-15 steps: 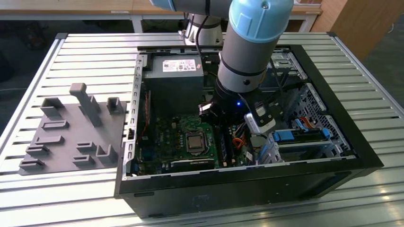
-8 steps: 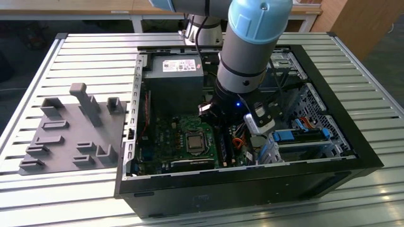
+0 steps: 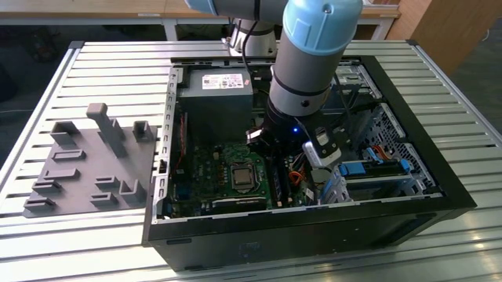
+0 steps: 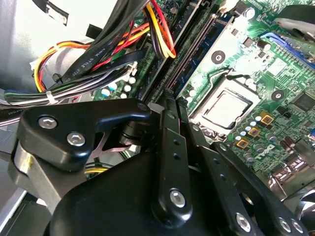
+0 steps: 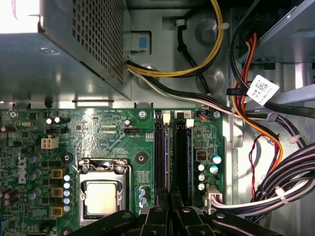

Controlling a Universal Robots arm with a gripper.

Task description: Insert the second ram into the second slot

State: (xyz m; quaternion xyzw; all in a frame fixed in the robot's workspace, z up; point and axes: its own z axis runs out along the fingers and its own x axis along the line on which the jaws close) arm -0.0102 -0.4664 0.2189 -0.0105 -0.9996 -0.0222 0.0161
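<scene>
End effector [image 5: 170,209] is hanging inside the open computer case [image 3: 439,176], fingers drawn narrow over the motherboard's memory slots [image 5: 182,152]. The second ram [image 5: 164,152] is apparently standing in the slot just ahead of the fingertips; contact cannot be told. Printed labels are showing on the power supply [image 3: 226,81] and a cable tag [image 5: 262,90].

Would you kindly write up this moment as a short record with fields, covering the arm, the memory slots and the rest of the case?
Setting: open computer case on a slatted metal table
Arm: reaches down into the case over the motherboard
Gripper: gripper low over the near end of the RAM slots
Second ram: thin dark stick standing on edge in a slot, running away from the fingers
Processor socket: CPU socket beside the slots
Power supply: grey box at the case's far end
Outside case: grey fixture on the exterior view's left
</scene>
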